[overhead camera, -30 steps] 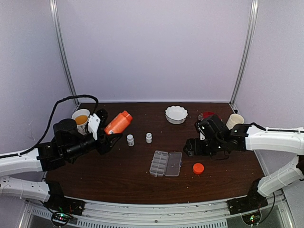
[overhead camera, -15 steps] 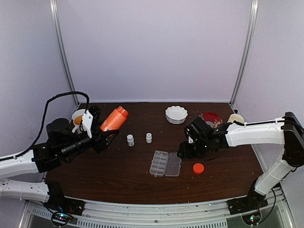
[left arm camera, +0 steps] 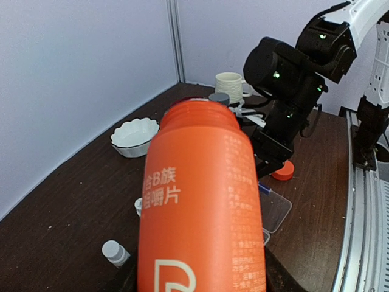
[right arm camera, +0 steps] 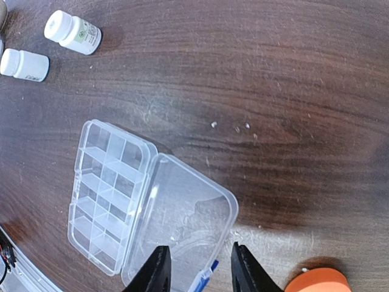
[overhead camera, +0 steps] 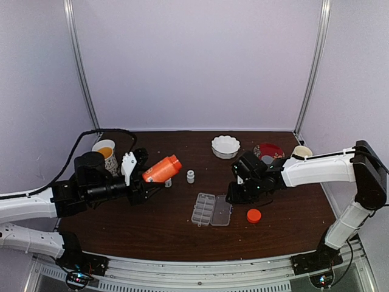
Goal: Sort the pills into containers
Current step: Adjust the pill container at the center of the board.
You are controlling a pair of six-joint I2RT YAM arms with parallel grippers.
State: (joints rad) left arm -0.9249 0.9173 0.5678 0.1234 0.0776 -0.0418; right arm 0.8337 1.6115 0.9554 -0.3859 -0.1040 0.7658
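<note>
Organiser box (right arm camera: 109,201) sits under R hand (right arm camera: 200,249), jaws apart; L hand (overhead camera: 146,182) grips orange bottle (left arm camera: 200,201).

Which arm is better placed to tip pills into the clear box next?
Left. The left fingers grip the orange bottle, tipped sideways near the clear box; its orange cap lies on the table. The right fingers are down at the box's open lid, with no bottle.
</note>
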